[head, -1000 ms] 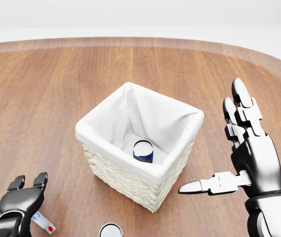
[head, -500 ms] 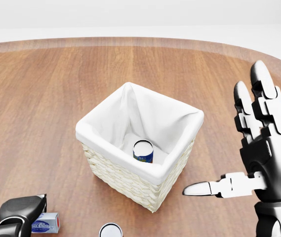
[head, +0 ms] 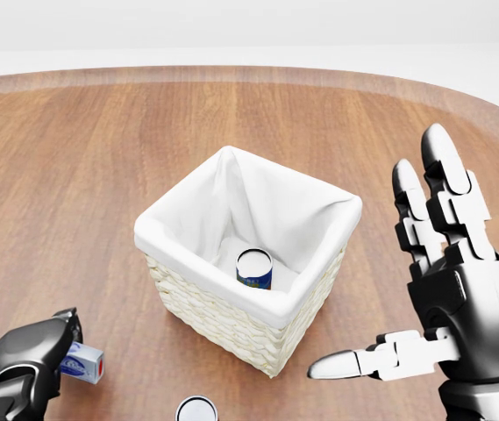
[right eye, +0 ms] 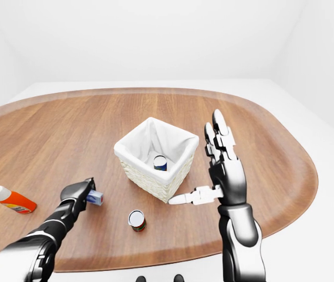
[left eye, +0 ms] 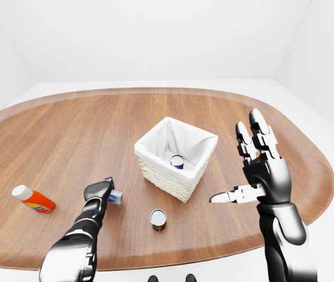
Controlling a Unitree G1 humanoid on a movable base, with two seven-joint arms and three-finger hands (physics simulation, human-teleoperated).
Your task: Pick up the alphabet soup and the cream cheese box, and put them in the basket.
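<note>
Left of the basket (head: 324, 279), your left hand (head: 32, 357) is clenched on the cream cheese box (head: 83, 363) — lift clear of the rim before releasing; right hand (head: 446, 289) stays splayed, empty.

Bare white room (wooden table (left eye: 67, 129))

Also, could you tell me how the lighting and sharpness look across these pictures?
Head view: even, soft light, everything sharp, faint shadow under the basket. Left-eye view: wide-angle, the table edge curves; gloss highlights on the right hand. Right-eye view: much the same, no blur.
</note>
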